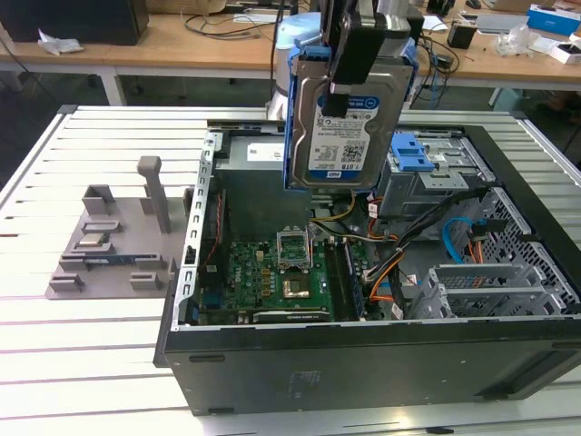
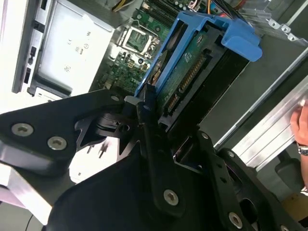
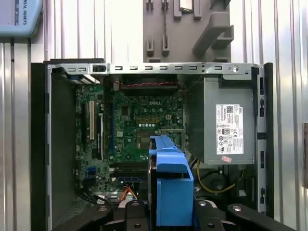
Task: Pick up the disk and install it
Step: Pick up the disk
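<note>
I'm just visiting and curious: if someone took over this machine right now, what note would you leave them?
End effector: shut on the disk, gripping its upper edge.
Disk: held upright in the air above the open computer case, over the motherboard.
Done: pick-up.
Left: the install; the disk is not yet seated in the case.

The arm reached straight down, gripper (image 1: 352, 89) pointing downward, its black fingers (image 2: 152, 147) clamped across the disk (image 1: 338, 145), which hung upright.
</note>
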### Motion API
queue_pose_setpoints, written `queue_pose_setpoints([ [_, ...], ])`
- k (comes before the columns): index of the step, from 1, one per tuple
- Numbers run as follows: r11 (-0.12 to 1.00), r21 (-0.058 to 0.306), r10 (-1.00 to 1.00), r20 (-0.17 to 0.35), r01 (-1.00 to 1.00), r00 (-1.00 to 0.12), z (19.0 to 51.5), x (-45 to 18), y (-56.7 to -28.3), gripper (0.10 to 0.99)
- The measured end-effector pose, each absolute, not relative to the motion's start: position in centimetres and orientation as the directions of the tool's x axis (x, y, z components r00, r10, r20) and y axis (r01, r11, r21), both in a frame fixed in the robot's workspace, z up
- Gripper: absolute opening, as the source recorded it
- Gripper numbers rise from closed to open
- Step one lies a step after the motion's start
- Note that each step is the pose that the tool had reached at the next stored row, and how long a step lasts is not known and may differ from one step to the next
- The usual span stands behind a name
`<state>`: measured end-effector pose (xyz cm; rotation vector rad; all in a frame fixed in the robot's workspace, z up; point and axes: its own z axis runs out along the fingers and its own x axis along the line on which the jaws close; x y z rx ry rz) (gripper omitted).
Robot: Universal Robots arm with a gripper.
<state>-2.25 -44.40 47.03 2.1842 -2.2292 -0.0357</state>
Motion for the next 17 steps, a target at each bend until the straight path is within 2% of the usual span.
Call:
queue_pose_setpoints([
  [17,0.02,0.031,-1.0,-0.001,-0.999,-0.02,47.0,-1.9,-47.0,0.365],
])
